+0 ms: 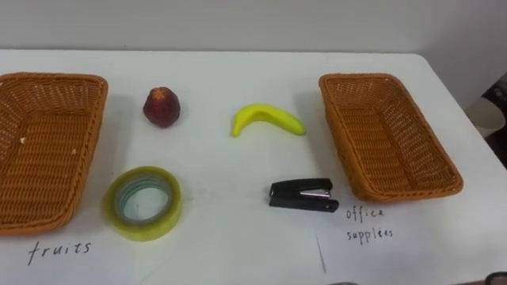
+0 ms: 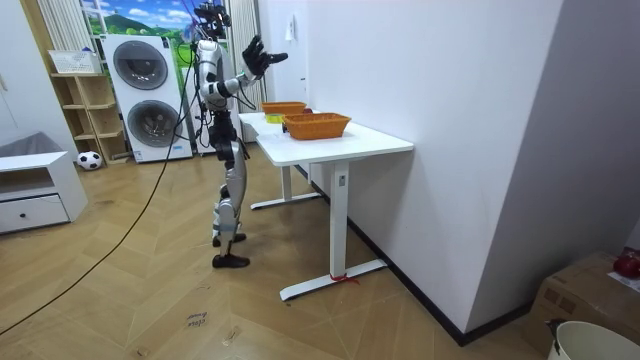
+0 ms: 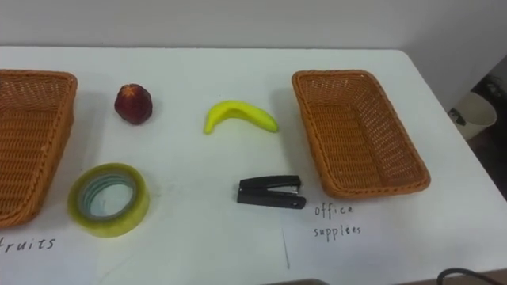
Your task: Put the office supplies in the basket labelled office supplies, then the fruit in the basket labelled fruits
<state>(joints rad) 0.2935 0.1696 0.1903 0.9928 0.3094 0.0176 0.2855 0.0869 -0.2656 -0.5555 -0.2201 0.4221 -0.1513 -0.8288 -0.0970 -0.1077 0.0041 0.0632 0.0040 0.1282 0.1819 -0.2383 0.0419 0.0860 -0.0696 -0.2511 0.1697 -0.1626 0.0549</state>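
Note:
On the white table (image 1: 214,237) lie a dark red fruit (image 1: 161,107), a yellow banana (image 1: 265,119), a roll of yellowish tape (image 1: 145,203) and a black stapler (image 1: 303,195), all between two empty wicker baskets. The left basket (image 1: 93,150) has a handwritten fruits label (image 1: 59,250) in front of it. The right basket (image 1: 342,138) has an office supplies label (image 1: 367,223). In the room view I stand at the table's long side with my right hand (image 2: 257,55) raised high above the table edge, fingers spread and holding nothing.
A white wall runs along the table's far edge. The table's right end (image 1: 463,103) drops off close beside the right basket, with a pale bin (image 1: 487,115) on the floor beyond it. Washing machines (image 2: 150,95) and shelves stand behind me.

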